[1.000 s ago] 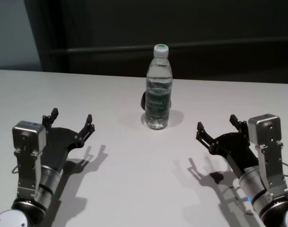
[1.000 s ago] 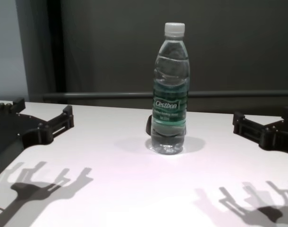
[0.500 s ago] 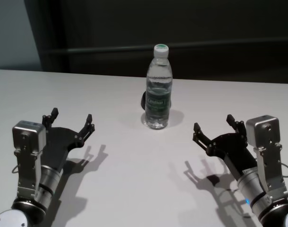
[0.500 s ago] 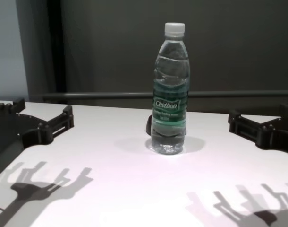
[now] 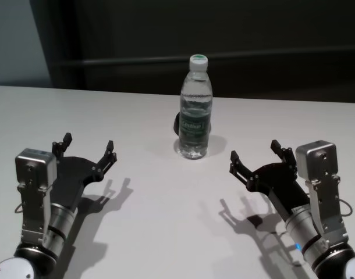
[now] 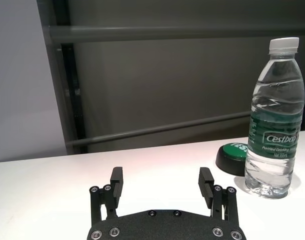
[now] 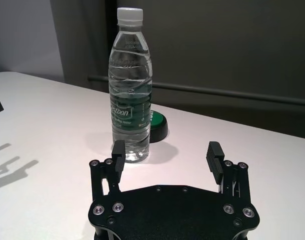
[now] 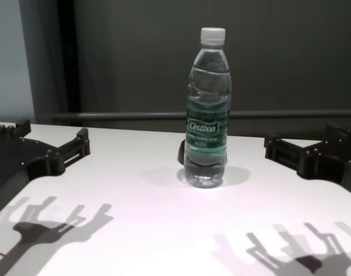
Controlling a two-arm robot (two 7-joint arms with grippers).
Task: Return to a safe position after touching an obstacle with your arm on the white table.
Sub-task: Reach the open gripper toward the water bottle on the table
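Fingers spread and empty, the right hand (image 5: 256, 157) hovers beside the upright clear plastic water bottle (image 5: 195, 108) on the white bench (image 5: 154, 197), apparently poised for contact, while the left hand (image 5: 87, 148), equally open, idles apart.

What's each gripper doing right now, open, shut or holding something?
Left gripper: open, empty, apart from the bottle.
Right gripper: open, empty, short of the bottle.
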